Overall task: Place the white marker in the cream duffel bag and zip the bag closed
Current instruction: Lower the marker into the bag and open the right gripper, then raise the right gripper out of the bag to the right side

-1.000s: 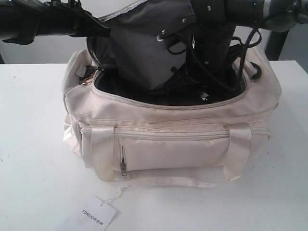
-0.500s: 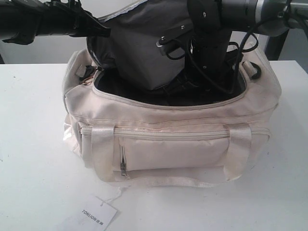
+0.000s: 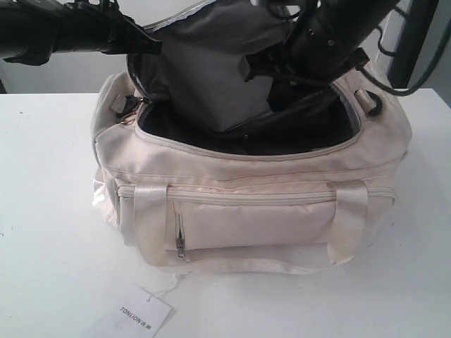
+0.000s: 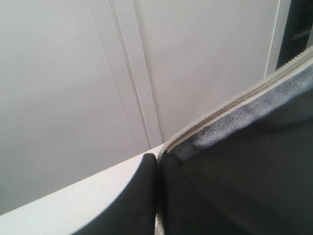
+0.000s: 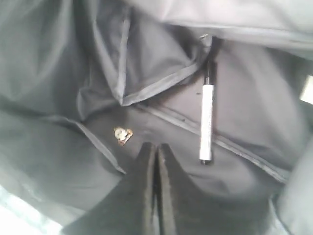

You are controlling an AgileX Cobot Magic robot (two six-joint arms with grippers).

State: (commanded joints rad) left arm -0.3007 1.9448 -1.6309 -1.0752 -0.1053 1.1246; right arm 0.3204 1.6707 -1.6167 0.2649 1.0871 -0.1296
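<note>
The white marker (image 5: pixel 207 122) is lying free on the lining (image 5: pixel 73 98) of the cream duffel bag (image 3: pixel 254 211), lengthwise beside the right gripper (image 5: pixel 156 149), whose jaws are sitting together, empty.

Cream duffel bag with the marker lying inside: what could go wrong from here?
The right end effector is shut inside the cream duffel bag; withdrawing, it could snag the zip rim. The left end effector pinches the raised flap; a slip would drop it onto that arm. The loose white marker could shift.
</note>
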